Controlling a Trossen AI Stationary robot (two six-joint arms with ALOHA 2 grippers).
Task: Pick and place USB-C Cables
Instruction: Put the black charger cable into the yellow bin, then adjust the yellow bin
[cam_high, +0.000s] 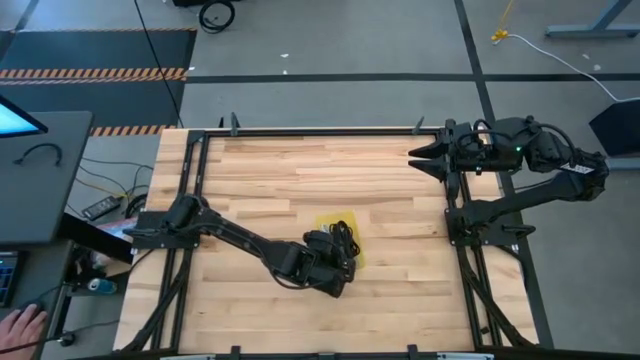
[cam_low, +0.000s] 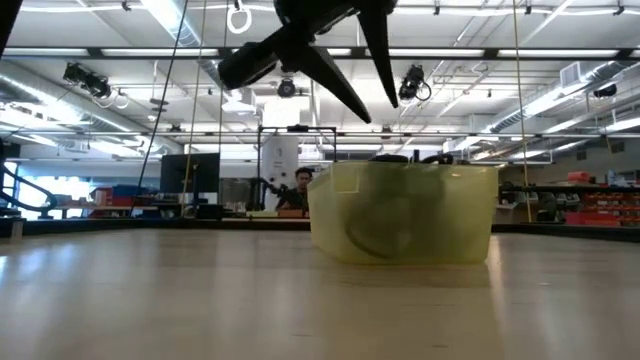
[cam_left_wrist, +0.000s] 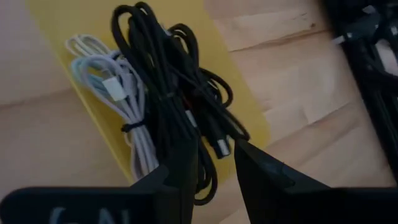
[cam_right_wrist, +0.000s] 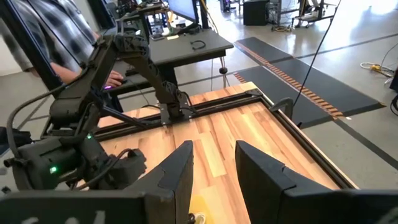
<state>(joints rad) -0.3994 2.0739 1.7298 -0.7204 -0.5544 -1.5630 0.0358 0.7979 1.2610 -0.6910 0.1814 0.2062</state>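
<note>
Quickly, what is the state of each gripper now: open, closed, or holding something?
Left gripper: open, above the black cables in the yellow bin, holding nothing.
Right gripper: open, empty, raised at the table's far right corner.

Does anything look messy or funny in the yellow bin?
A little. The black cables lie in loose bundles beside the white cable bundle in the yellow bin, loops reaching its edge. The left gripper hovers open above them. Nothing looks broken.

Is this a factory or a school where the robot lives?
Probably a robotics lab or workshop. There's a concrete floor with striped hazard tape, desks with monitors, long ceiling lights, and a person working in the background.
</note>
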